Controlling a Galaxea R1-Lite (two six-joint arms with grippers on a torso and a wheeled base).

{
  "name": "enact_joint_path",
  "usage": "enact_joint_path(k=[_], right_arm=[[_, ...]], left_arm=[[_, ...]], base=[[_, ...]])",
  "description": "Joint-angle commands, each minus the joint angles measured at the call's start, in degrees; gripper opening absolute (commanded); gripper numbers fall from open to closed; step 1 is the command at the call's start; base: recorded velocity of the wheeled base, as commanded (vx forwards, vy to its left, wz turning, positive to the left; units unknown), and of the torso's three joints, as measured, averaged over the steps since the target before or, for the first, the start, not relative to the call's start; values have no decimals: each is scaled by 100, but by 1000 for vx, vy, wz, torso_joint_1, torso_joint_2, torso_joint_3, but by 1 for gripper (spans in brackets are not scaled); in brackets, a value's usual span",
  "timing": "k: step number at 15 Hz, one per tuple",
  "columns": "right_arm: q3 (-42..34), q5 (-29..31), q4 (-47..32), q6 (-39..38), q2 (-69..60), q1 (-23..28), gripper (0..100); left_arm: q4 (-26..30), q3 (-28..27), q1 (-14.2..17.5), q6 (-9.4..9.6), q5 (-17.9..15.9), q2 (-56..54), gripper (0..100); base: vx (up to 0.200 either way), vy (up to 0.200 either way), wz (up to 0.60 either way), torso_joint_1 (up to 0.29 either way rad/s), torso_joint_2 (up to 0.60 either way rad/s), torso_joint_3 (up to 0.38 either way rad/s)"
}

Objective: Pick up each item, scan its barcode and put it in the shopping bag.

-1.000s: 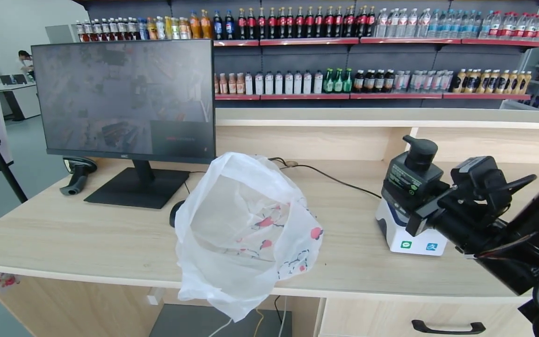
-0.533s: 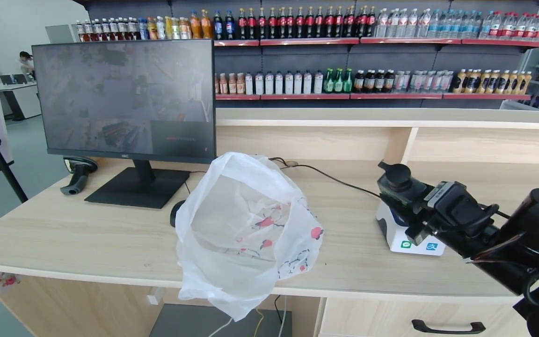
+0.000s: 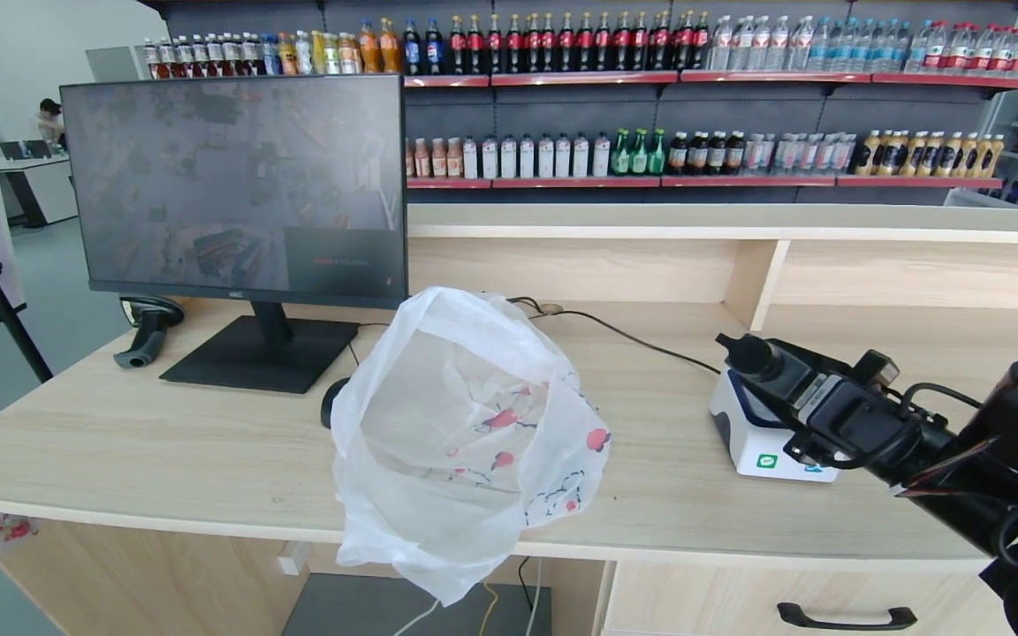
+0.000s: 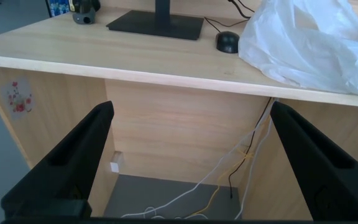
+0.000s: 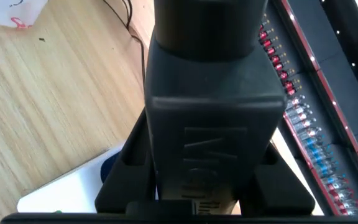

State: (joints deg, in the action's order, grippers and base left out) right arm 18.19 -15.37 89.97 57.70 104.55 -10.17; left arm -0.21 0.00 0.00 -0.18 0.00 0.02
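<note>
Scanning looks underway: head view, right gripper [image 3: 814,402] clamps the pump bottle [image 3: 783,375], tipped just over the scanner [image 3: 752,446]. Left wrist: left gripper [image 4: 191,109] spread wide, empty. Right wrist: scanner beneath the bottle; next, swing left to the shopping bag [image 3: 465,442].

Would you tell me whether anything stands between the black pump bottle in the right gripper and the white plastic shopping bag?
Nothing visible does. Only bare wooden counter lies between the black pump bottle, held in the right gripper over the white scanner box, and the white plastic shopping bag.
</note>
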Motion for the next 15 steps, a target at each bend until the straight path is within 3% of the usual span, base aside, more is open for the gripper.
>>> enact_joint_path(k=[1, 4, 15], right_arm=[[-17, -1, 3, 40, 57, 164, 0], [-114, -71, 3, 84, 101, 445, 0], [-17, -71, 3, 40, 312, 472, 0]], left_arm=[[3, 0, 0, 9, 0, -2, 100], [12, 0, 0, 1, 0, -2, 100], [3, 0, 0, 9, 0, -2, 100]], base=[[0, 0, 0, 0, 0, 0], [0, 0, 0, 0, 0, 0], [0, 0, 0, 0, 0, 0]])
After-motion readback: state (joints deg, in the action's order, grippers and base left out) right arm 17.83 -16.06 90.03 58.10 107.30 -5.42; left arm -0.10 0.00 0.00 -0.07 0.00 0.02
